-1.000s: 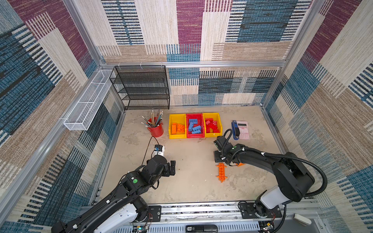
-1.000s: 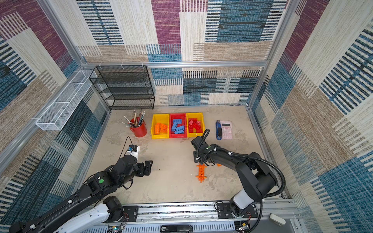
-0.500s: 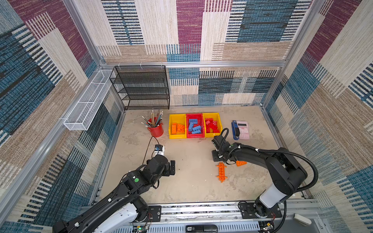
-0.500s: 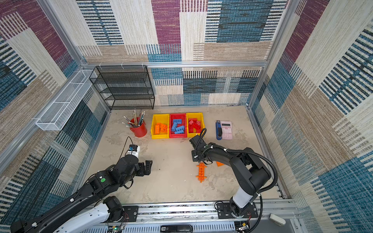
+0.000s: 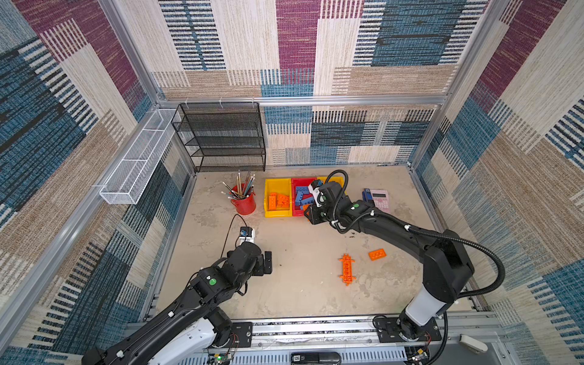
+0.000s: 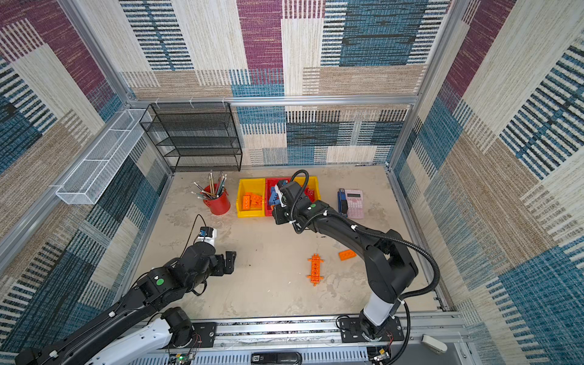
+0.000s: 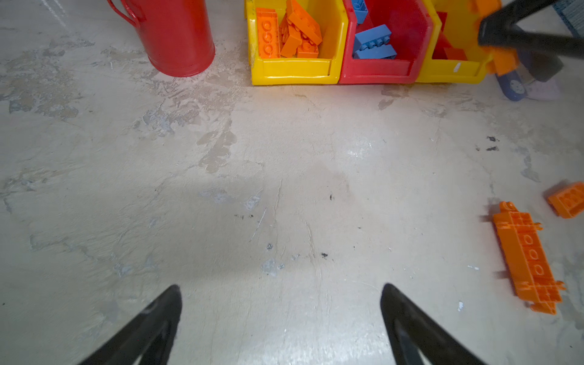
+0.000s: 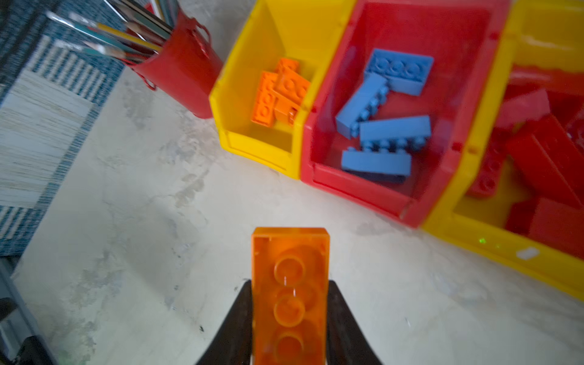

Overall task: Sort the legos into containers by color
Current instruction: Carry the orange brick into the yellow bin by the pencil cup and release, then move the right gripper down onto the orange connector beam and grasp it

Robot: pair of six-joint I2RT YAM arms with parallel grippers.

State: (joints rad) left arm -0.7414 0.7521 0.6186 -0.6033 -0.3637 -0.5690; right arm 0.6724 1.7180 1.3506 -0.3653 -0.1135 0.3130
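Orange lego (image 8: 290, 294), where? — M
In right gripper (image 8: 289, 282), jaws clamped on its long sides, above table (image 8: 142, 221) just in front of red bin (image 8: 363, 186). — D
Contents? — M
Red bin: blue. Left yellow bin (image 8: 252, 148): orange. Right yellow bin (image 8: 505, 249): red (that view's blurry). Long tabbed orange piece (image 5: 347, 269) and small orange brick (image 5: 377, 254) lie loose on table, near each other, well apart from bins. — D
Left gripper (image 7: 280, 287)? — M
Jaws spread wide, holding nothing, above table. — D
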